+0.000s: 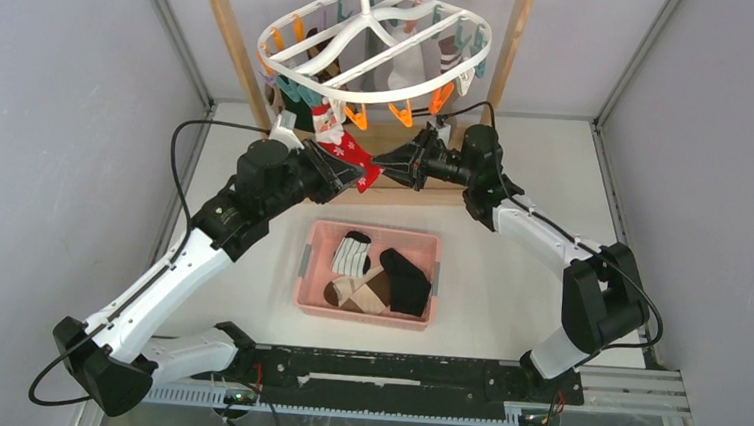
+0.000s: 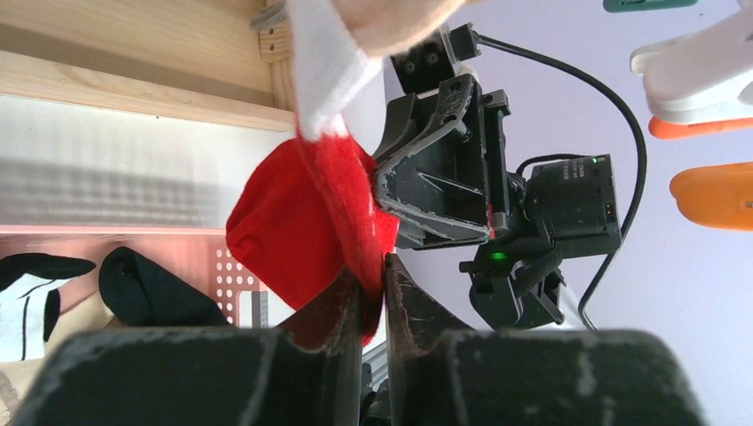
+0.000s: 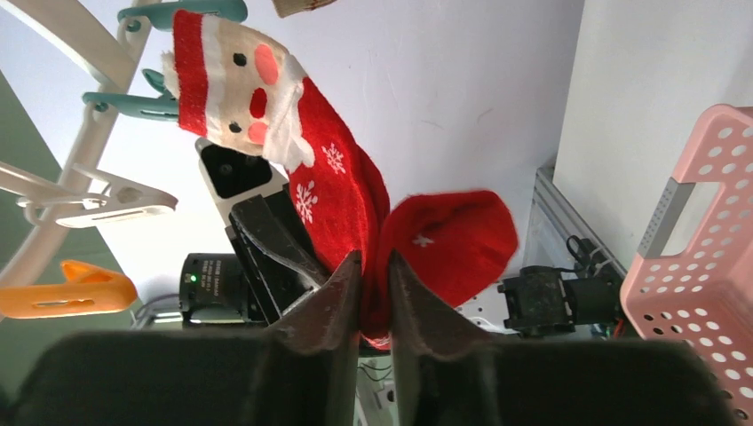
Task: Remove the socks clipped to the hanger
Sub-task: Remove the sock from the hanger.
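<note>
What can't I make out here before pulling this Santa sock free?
- Top view: the left claw and right claw meet at the Santa sock, but too small there to judge the grips.
- Left wrist: the sock's top is cut off by the top edge; its clip is unseen.
- Right wrist: the cuff overlaps a teal clip; whether it bites is unclear.
- Top view: hanger bars cover the hanging socks; no count.
</note>
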Motion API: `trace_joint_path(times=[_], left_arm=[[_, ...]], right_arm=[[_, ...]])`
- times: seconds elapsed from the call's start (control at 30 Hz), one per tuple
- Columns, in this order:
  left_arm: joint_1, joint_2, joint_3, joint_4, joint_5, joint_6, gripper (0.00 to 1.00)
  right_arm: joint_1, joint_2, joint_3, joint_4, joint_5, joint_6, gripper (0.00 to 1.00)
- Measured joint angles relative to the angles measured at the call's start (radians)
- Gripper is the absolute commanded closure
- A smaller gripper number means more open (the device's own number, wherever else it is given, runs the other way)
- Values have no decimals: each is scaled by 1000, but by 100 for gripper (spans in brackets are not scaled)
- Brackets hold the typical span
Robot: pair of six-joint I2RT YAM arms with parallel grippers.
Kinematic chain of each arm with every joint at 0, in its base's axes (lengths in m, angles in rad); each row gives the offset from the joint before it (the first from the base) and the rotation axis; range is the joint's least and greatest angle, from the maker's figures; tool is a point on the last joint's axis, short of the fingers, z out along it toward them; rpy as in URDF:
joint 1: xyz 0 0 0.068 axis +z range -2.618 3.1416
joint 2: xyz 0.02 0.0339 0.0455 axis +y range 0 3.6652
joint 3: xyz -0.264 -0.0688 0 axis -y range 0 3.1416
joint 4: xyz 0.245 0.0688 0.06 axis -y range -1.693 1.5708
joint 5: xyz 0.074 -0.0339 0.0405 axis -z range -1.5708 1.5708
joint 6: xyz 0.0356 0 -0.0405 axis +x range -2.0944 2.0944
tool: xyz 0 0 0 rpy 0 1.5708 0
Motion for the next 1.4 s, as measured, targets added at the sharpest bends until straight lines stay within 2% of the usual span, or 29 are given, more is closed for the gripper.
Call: trace_joint_path(times=[0.07, 0.1, 0.3, 0.53, 0.6, 1.0, 1.33, 1.4], left_arm=[[0, 0, 0, -1, 0, 4, 75], [0, 0, 0, -4, 0, 8, 71], [0, 0, 4, -62, -12, 45, 35], [0, 0, 42, -186, -62, 108, 15], [0, -2, 56, -209, -80, 127, 2], [0, -81, 115, -272, -176, 190, 0], [0, -149, 136, -190, -283, 301, 0], [0, -124, 178, -178, -310, 347, 5]], right_arm=[[3, 0, 0, -2, 0, -5, 98], [4, 0, 0, -5, 0, -9, 100], [5, 0, 0, -31, -4, -26, 100], [0, -6, 0, -95, -21, -78, 100], [-3, -10, 0, -111, -25, -90, 100], [-14, -26, 0, -134, -30, -109, 100], [-14, -29, 0, -158, -36, -126, 100], [-14, -29, 0, -160, -37, -126, 100]])
